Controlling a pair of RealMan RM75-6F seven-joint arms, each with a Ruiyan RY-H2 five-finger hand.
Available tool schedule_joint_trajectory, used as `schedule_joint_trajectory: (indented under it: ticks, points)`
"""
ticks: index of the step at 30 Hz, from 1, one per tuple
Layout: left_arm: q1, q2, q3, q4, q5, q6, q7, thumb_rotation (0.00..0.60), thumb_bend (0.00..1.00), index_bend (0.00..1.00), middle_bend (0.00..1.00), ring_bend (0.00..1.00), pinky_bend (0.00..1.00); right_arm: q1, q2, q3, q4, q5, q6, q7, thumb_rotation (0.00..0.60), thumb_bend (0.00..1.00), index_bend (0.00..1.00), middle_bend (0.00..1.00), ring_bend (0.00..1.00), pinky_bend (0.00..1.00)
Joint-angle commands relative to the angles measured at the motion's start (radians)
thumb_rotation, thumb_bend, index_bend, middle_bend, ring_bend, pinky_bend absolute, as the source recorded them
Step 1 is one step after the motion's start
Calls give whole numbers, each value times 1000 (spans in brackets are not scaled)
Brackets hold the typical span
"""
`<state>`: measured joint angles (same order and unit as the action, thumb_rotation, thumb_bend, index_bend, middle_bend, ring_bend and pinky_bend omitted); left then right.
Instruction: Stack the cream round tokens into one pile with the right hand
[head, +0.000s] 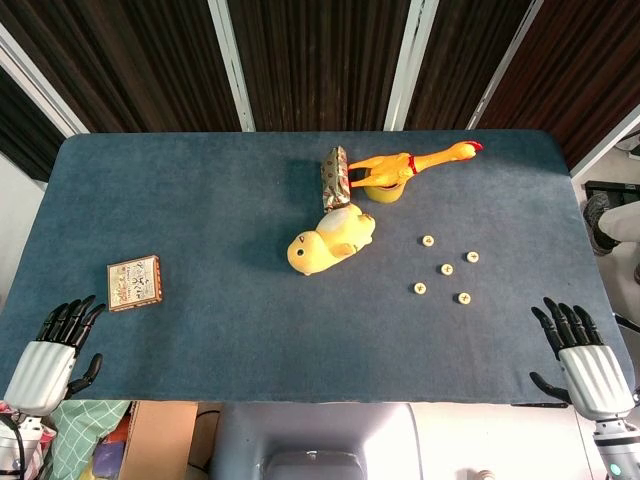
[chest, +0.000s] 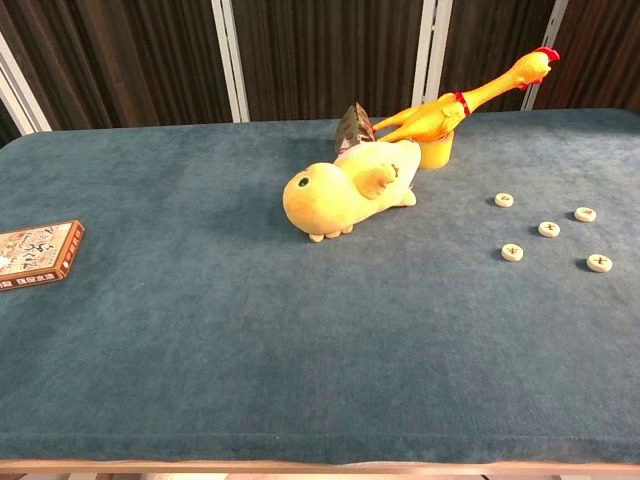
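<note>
Stacking not begun: your right hand (head: 582, 352) hovers spread and empty at the near right table edge, five cream tokens (head: 446, 268) lie scattered apart just beyond it, so reach first for one.

Dark slatted wall (head: 320, 60) behind blue-clothed table (head: 220, 330)

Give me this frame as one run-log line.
stage: not started | cream tokens: scattered flat, unstacked | right hand: open at table edge | left hand: open, idle
</note>
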<state>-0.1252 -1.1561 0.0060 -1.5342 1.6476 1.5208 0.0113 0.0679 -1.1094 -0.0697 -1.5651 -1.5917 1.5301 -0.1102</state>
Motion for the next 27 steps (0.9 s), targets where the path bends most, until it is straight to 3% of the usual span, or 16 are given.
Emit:
schedule_joint_trajectory:
  ticks: [1, 5, 9, 13, 16, 22, 27]
  points:
    - [2, 4, 1, 1, -3, 1, -10, 600, 454, 0, 0, 0, 91, 18, -24, 13, 16, -9, -21, -13, 600, 309, 3, 0, 0, 0]
    - [1, 8, 0, 1, -5, 2, -24, 600, 454, 0, 0, 0, 92, 81, -68, 47, 46, -33, -81, -45, 600, 309, 37, 0, 0, 0]
    - [1, 9, 4, 1, 1, 2, -24, 600, 454, 0, 0, 0, 92, 214, -119, 100, 77, -22, -252, -52, 600, 309, 62, 0, 0, 0]
    - [3, 12, 9, 2, 2, 1, -21, 600, 454, 0, 0, 0, 91, 347, -225, 161, 178, 51, -442, -66, 600, 309, 188, 0, 0, 0]
    - [6, 14, 9, 2, -2, 2, -22, 600, 455, 0, 0, 0, 92, 412, -301, 186, 254, 87, -522, -86, 600, 309, 287, 0, 0, 0]
    - [12, 23, 12, 6, -3, 9, -41, 600, 454, 0, 0, 0, 92, 492, -426, 208, 413, 119, -588, -100, 600, 354, 408, 1, 0, 0]
    - [17, 29, 13, 7, -8, 12, -52, 600, 454, 0, 0, 0, 92, 519, -469, 201, 479, 137, -619, -103, 600, 407, 473, 13, 0, 0]
